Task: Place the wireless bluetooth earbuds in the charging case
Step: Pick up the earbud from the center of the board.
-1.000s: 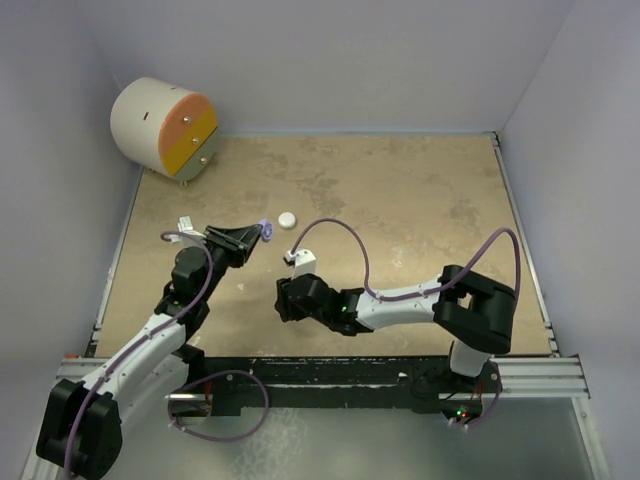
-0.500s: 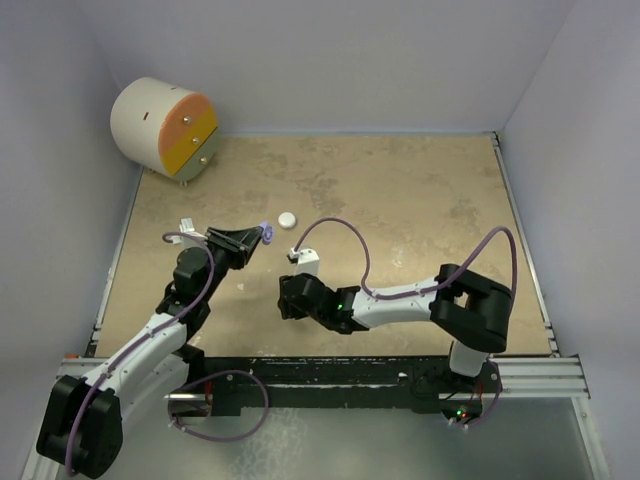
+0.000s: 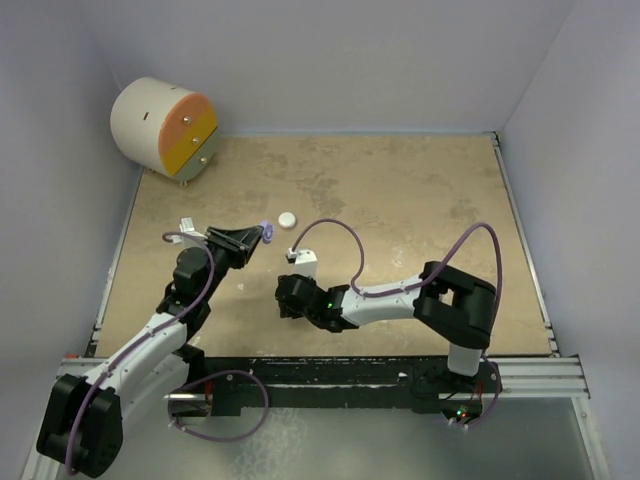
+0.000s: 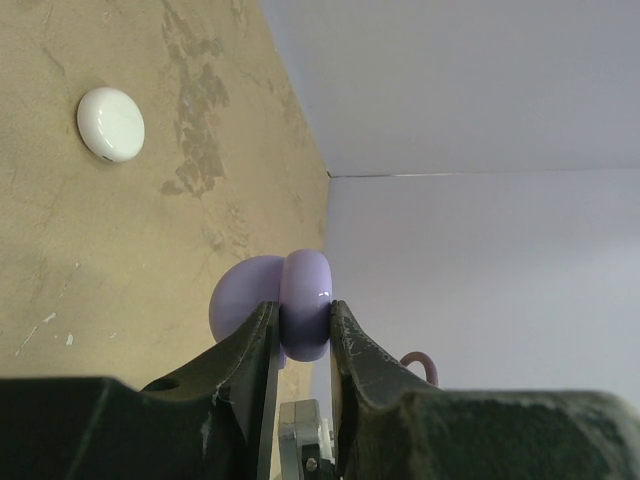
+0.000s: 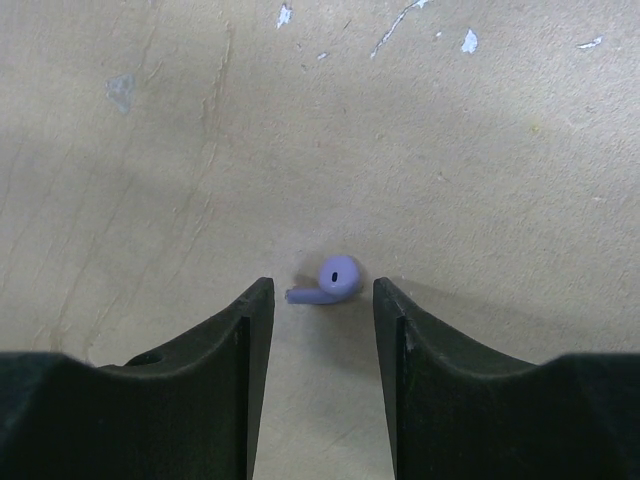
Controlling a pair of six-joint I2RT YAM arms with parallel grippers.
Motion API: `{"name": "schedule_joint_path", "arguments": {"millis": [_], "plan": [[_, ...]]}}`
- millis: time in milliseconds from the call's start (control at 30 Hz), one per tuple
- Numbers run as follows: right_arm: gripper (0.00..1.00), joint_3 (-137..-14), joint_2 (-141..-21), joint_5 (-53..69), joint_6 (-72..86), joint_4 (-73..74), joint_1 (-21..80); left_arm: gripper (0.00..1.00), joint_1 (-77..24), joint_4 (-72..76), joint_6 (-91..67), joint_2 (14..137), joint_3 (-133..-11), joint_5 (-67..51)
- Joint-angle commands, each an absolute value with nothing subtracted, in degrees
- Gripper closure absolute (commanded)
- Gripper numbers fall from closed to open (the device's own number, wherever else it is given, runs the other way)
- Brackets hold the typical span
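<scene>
My left gripper (image 3: 258, 234) is shut on a round lilac charging case (image 3: 266, 231) and holds it above the table; in the left wrist view the case (image 4: 305, 318) is pinched edge-on between the fingertips (image 4: 303, 312). A white round case (image 3: 287, 219) lies on the table beyond it and also shows in the left wrist view (image 4: 111, 123). My right gripper (image 3: 284, 298) is open and low over the table. In the right wrist view its jaws (image 5: 322, 290) straddle one lilac earbud (image 5: 330, 280) lying flat, touching neither finger. The other earbuds are not clearly visible.
A white drum with orange and yellow drawer fronts (image 3: 165, 128) lies at the back left corner. Grey walls close in the beige table (image 3: 420, 200) on three sides. A tiny whitish speck (image 3: 240, 287) lies between the arms.
My right arm has drawn slightly left and lower, its elbow moving left. The left arm with the lilac case has not moved.
</scene>
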State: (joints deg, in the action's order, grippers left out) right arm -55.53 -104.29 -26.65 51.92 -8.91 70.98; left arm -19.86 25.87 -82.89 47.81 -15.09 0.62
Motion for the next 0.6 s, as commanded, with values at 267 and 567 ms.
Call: {"name": "schedule_joint_path", "arguments": {"millis": [267, 567], "plan": [[0.55, -59.2, -106.8, -30.6, 54.0, -4.8, 70.9, 1.00, -19.3, 31.4, -83.8, 48.8, -13.9, -0.5], [0.58, -60.4, -109.2, -32.9, 53.9, -0.3, 71.2, 1.00, -18.4, 29.8, -84.0, 46.5, -14.0, -0.9]]}}
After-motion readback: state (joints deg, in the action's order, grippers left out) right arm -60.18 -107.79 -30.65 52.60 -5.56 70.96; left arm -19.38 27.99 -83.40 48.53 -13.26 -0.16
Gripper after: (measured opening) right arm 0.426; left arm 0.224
